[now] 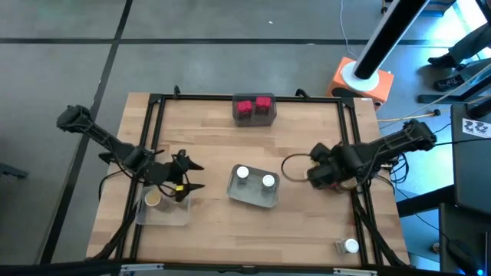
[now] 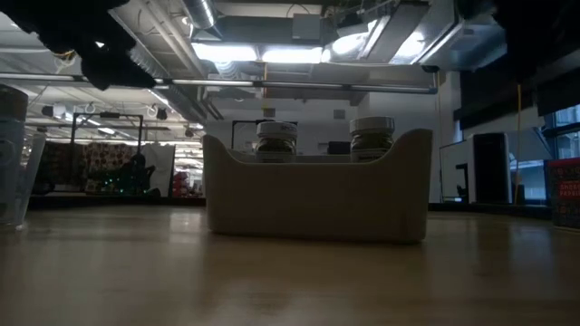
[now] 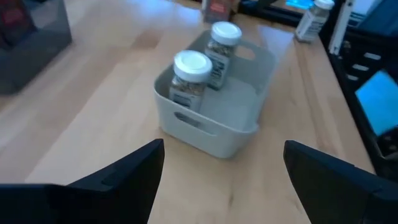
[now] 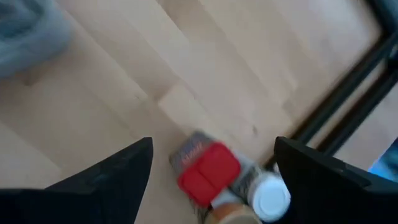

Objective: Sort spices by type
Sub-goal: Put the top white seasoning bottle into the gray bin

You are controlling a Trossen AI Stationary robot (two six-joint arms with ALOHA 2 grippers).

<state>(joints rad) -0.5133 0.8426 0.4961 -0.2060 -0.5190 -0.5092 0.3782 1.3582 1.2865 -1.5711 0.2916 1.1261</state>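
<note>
A grey tray (image 1: pixel 253 198) at the table's middle holds two upright white-topped spice jars (image 3: pixel 193 79) (image 3: pixel 221 46). A dark tray (image 1: pixel 254 116) at the far edge holds two red blocky jars (image 1: pixel 254 106). Two tan-topped jars stand in the clear tray (image 1: pixel 163 215) at the near left. My left gripper (image 1: pixel 196 175) hangs open left of the grey tray, fingers toward it. My right gripper (image 4: pixel 212 142) is open, pointing down over a red blocky jar (image 4: pixel 208 171), a white-topped jar (image 4: pixel 270 196) and a tan-topped one (image 4: pixel 230 214) on the table's right side.
Another white-topped jar (image 1: pixel 349 246) stands near the table's near right corner. A black frame rail (image 4: pixel 348 118) runs close beside the jars under my right gripper. Bare wood lies between the grey tray and the near edge.
</note>
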